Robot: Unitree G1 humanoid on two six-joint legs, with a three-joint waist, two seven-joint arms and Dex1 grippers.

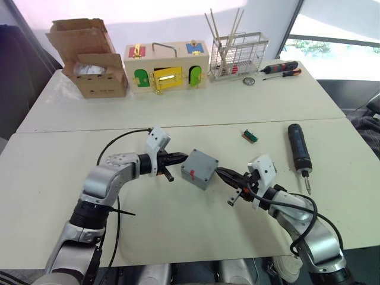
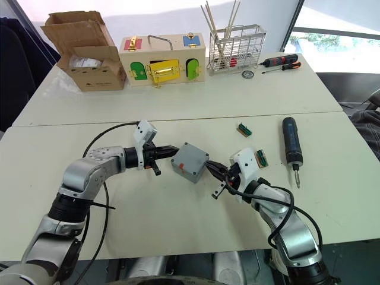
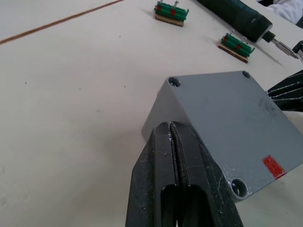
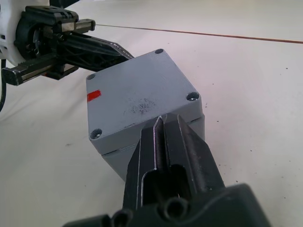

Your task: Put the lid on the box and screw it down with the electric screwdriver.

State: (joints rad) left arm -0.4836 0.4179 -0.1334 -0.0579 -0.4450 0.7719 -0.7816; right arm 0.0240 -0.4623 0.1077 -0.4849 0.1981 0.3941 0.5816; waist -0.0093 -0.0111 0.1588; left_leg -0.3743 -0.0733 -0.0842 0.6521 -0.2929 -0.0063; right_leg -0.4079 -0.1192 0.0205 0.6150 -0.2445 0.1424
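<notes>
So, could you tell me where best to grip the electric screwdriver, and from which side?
Probably round the thick black middle of the electric screwdriver, coming from above with the right gripper, fingers across it. It lies flat on the table, bit toward the robot, nearer that arm.
</notes>
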